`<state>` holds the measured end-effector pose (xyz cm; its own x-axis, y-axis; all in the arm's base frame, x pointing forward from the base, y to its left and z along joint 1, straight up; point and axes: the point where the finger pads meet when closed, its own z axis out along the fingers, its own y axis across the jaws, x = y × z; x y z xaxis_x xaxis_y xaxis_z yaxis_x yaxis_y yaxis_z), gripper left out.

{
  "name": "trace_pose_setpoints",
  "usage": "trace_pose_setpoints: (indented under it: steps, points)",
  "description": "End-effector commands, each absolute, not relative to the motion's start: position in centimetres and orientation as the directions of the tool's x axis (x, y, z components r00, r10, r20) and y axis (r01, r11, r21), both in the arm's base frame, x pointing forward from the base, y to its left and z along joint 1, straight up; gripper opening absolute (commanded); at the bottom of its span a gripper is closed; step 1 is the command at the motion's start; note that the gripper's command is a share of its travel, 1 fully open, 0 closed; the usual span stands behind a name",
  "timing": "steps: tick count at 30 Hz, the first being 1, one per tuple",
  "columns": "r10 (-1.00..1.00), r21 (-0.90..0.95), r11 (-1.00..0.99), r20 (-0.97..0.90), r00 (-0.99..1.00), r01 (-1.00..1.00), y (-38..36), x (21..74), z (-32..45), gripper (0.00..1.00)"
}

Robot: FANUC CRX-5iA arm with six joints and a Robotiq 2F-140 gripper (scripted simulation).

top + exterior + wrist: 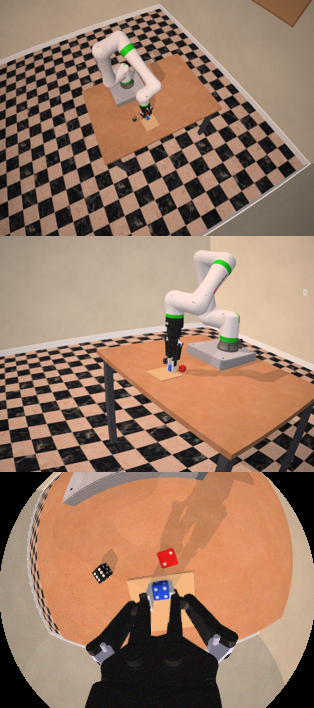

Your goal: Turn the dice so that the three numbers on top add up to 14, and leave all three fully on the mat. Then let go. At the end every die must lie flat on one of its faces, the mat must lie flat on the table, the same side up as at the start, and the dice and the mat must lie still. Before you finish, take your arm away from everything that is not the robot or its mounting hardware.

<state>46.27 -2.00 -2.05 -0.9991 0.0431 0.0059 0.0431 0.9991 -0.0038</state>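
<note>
Blue die (160, 591) is pinched in the jaws over the mat (160, 374); red die (182, 368) and black die (101, 573) sit on the table (228, 408).

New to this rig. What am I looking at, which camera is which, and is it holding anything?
It is a single white robot arm bolted to a grey base plate on a wooden table. Its end effector, a two-finger clamp, points straight down.

The top view looks down on the room from above, the exterior view from the side, and the wrist view along the fingers from a camera on the arm.

On the table lies a thin tan mat and three dice. The end effector is shut on the blue die, which is over the mat's edge nearest the base. The red die and black die sit on the bare table, off the mat.
</note>
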Motion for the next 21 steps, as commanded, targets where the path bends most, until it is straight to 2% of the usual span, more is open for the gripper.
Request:
trace_pose_setpoints:
  steps: [1,21]
  points:
    - [0.043,-0.004,0.999,0.006,-0.999,0.043,-2.01,46.29,-2.07,0.16]
    - [0.043,-0.004,0.999,0.006,-0.999,0.043,-2.01,46.28,-2.27,0.16]
